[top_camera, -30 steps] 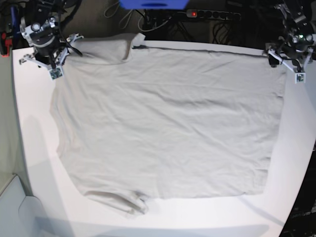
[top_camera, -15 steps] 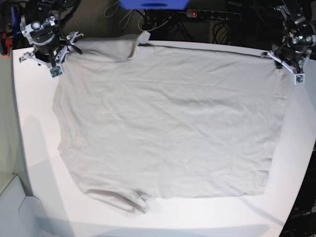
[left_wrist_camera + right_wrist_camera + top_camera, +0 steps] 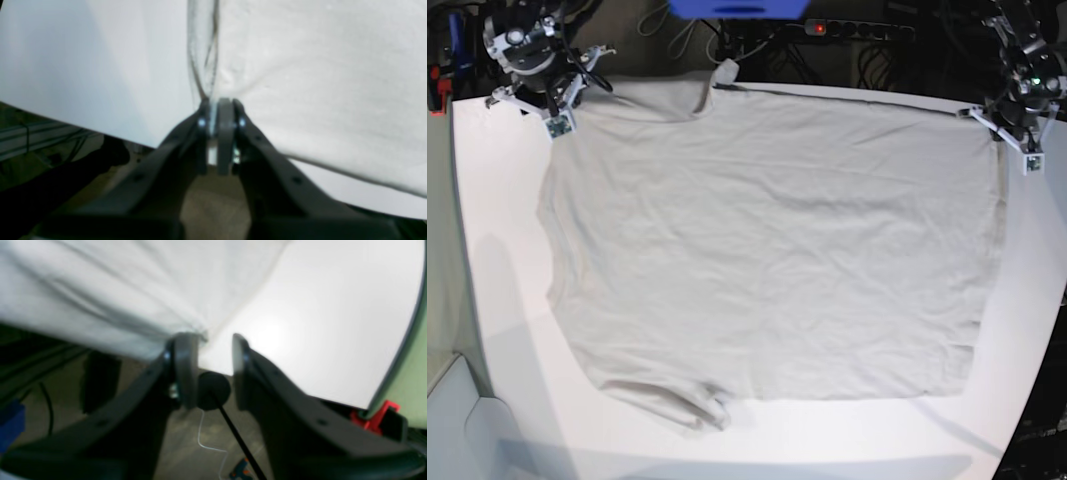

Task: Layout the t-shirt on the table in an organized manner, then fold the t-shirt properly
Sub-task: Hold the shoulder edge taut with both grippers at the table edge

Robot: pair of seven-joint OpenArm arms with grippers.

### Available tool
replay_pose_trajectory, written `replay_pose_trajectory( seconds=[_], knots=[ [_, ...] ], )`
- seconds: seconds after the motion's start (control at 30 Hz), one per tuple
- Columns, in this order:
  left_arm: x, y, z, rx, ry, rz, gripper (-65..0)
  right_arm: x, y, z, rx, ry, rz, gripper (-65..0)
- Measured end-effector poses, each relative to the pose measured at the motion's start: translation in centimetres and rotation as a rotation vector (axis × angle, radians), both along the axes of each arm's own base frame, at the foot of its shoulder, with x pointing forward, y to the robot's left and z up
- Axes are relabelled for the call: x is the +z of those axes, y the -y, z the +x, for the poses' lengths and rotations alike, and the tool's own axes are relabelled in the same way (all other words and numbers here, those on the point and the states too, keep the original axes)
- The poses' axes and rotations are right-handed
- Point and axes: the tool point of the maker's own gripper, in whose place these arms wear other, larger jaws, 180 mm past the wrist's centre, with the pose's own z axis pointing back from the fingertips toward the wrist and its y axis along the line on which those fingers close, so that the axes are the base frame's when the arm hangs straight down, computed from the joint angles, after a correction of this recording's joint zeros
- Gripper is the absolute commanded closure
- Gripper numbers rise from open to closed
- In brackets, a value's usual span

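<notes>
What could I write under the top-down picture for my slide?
A beige t-shirt lies spread on the white table, with one end effector at each far corner.

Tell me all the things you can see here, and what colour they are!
t-shirt: one, light beige, spread flat over most of the table, one sleeve bunched at the near edge.
table: one, white, under the shirt.
power strip: one, black with a red light, beyond the far edge of the table.
blue object: one, at the top of the base view, beyond the table; cannot tell what it is.
red clamp: one, at the table's edge.
left pincer: one, dark grey, shut on the t-shirt's far corner.
right pincer: one, dark grey, open, at the shirt's other far corner.
</notes>
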Motion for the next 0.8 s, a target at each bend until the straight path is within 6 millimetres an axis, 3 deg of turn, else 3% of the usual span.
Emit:
replay_pose_trajectory(
  seconds=[0.13, 0.8],
  knots=[
    [0.0, 0.0, 0.0, 0.0, -0.002, 0.002, 0.0, -0.2, -0.8, -0.2, -0.018, 0.0, 0.027, -27.0],
    [0.0, 0.0, 0.3, 0.001, -0.003, 0.006, 0.0, -1.9, -1.6, -0.8, -0.031, -0.039, 0.067, -27.3]
  ],
)
